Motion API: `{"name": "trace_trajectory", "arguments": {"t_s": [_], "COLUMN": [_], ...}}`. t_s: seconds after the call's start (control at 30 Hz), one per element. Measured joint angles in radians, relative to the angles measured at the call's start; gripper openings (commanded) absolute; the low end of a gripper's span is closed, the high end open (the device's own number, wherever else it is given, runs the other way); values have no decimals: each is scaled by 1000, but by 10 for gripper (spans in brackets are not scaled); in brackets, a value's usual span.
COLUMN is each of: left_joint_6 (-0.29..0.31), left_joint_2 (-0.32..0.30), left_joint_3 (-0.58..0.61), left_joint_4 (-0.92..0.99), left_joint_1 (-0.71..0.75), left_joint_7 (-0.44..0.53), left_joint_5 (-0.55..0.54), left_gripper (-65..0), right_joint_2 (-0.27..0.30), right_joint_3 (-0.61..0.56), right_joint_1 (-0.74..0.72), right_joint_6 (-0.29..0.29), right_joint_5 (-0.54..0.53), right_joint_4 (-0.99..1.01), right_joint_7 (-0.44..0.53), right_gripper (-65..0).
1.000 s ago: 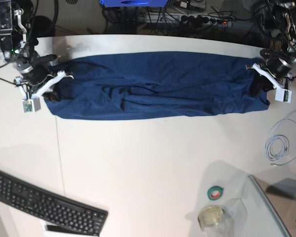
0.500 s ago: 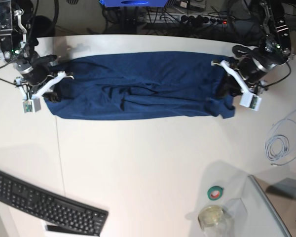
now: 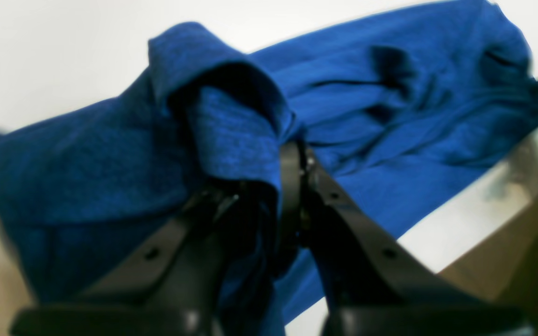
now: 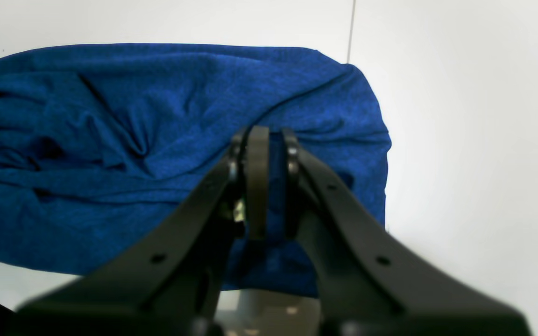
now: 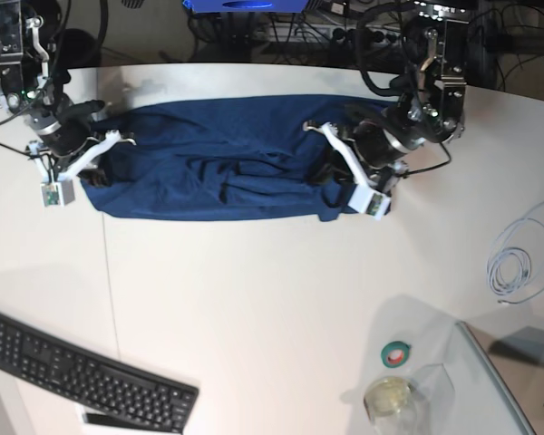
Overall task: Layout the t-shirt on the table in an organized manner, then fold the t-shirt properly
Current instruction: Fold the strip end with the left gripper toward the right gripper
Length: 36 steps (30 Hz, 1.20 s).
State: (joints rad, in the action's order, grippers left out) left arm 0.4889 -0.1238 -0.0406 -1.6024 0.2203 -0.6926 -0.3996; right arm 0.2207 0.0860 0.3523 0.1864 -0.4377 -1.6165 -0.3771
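My left tool [image 3: 292, 186] is closed tight on a bunched fold of the t-shirt [image 5: 218, 159]; in the left wrist view the blue cloth rises in a hump just in front of my fingers [image 3: 343, 219] and hangs over them. My right tool [image 4: 264, 182] is also closed, with a thin layer of the same cloth pinched between its two tips, near the short edge of the garment.

In the base view the t-shirt lies on the white tabletop [image 5: 254, 299] as a long dark band between my two tools. Its one end is under my right tool [image 5: 89, 163]. The other end is lifted and gathered at my left tool [image 5: 331, 177], so the cloth there makes a folded lump above the flat part.

A thin dark seam line runs over the tabletop just beside my right tool. Well apart from both tools, toward the near edge, lie a black keyboard [image 5: 86, 372], a green tape roll [image 5: 396, 353] and a round clear jar [image 5: 388, 397]. A coiled white cable [image 5: 517, 258] lies far out past my left tool.
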Motion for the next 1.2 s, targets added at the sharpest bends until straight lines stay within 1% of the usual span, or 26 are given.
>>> {"name": "trace_trajectory", "arguments": {"t_s": [0.17, 0.3, 0.47, 0.6, 0.63, 0.7, 0.73, 0.9, 1.1, 1.2], "left_joint_6": [-41, -41, -44, -44, -44, -44, -45, -44, -44, -41], "left_joint_2": [8, 26, 34, 35, 35, 35, 35, 35, 68, 73], "left_joint_3": [38, 38, 40, 41, 40, 34, 33, 35, 39, 41], "left_joint_4": [45, 64, -3, -19, -20, -22, -32, -113, -114, -101], "left_joint_1": [-35, -55, -34, -22, -20, -24, -23, -27, -32, -36], "left_joint_7": [-1, 0, -3, -4, -26, -119, -137, -138, -146, -143], "left_joint_5": [-1, -2, -5, -5, -6, -6, -2, -12, -1, -5], "left_gripper": [-650, -650, -650, -650, -650, -650, -650, -650, -650, -650], "right_joint_2": [1, 0, 3, 6, 6, 6, 6, 5, 5, 6], "right_joint_3": [0, 0, 0, 0, 0, 0, 0, 0, 0, 0], "right_joint_1": [0, 0, -1, -6, -6, -5, -5, -6, -6, -6], "right_joint_6": [0, 0, 0, 0, 0, 0, 0, 0, 0, 0], "right_joint_5": [0, 0, 0, 0, 0, 0, 0, 0, 0, 0], "right_joint_4": [0, 0, 0, 0, 0, 0, 0, 0, 0, 0], "right_joint_7": [0, 0, 0, 0, 2, 0, 0, 0, 0, 0], "right_gripper": [-606, -606, -606, -606, -606, -606, -606, -606, -606, -606]}}
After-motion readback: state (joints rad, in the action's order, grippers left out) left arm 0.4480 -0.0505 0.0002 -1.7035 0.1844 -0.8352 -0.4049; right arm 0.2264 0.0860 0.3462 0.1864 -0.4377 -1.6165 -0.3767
